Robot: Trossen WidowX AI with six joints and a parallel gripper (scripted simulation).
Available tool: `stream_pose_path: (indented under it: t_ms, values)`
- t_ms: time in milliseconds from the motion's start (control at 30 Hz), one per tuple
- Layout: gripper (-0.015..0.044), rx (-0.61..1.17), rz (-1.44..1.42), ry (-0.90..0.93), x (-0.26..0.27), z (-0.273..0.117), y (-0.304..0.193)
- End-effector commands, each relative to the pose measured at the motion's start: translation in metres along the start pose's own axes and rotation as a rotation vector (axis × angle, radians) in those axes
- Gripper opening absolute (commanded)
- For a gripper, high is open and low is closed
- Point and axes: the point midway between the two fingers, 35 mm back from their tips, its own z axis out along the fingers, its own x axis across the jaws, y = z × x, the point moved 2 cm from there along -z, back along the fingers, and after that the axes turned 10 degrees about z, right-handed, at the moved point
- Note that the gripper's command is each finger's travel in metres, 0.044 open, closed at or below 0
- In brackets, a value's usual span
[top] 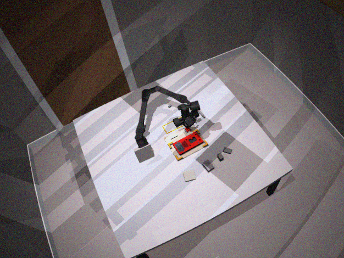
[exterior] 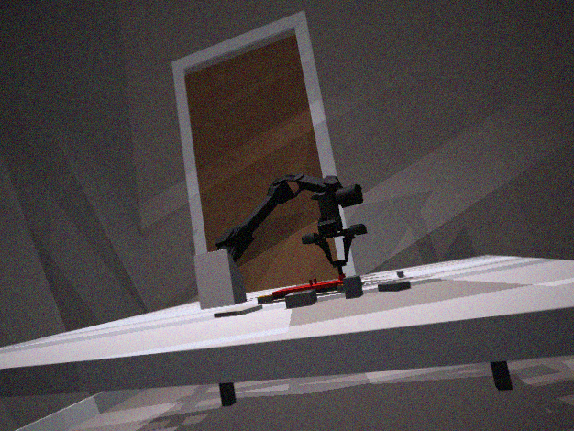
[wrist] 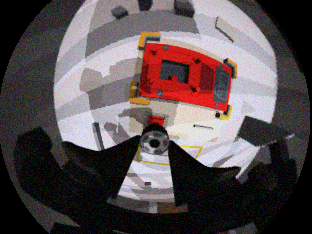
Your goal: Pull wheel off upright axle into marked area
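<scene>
While the black arm [top: 146, 111] reaches out from its grey base block [top: 143, 153], the tool [wrist: 155, 151] points straight down beside the red board [top: 186, 142]. Its two dark fingers are part closed, clamped on a small grey wheel [wrist: 155, 140] with a dark centre hole, seen end-on in the wrist view between the fingertips. That wheel sits just off the near edge of the red board in the wrist view, with a small red piece [wrist: 156, 121] touching or just behind it; whether the wheel is clear of the axle cannot be told. In the exterior view the fingertips converge at a point just above the red board's end [exterior: 305, 288], slightly higher than the table [top: 166, 211].

Beside the red board, on the side toward the arm's shoulder, lies the yellow-outlined marked area [top: 172, 127]; in the wrist view part of its outline [wrist: 190, 152] shows directly under the tool, between and below the fingers. The red board rests on a pale plate with orange corner brackets [top: 205, 143].

Away from the red board, on the side opposite the tool, three small dark grey blocks [top: 219, 156] lie near one another, and a pale flat tile [top: 189, 175] lies a little further off. A tiny grey piece [top: 168, 105] sits on the table beyond the marked area, near the arm's forearm.
</scene>
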Motion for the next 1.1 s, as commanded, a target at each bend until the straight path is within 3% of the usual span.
stream_pose_path:
  t_ms: [0,400,667,1067]
  values:
    - [0.0000,-0.003,-0.004,0.004,0.000,-0.003,0.000]
    - [0.0000,-0.002,-0.004,0.005,0.000,-0.009,0.000]
    - [0.0000,-0.004,-0.003,0.005,-0.002,-0.041,0.000]
    - [0.0000,-0.002,0.003,0.003,-0.020,-0.037,-0.025]
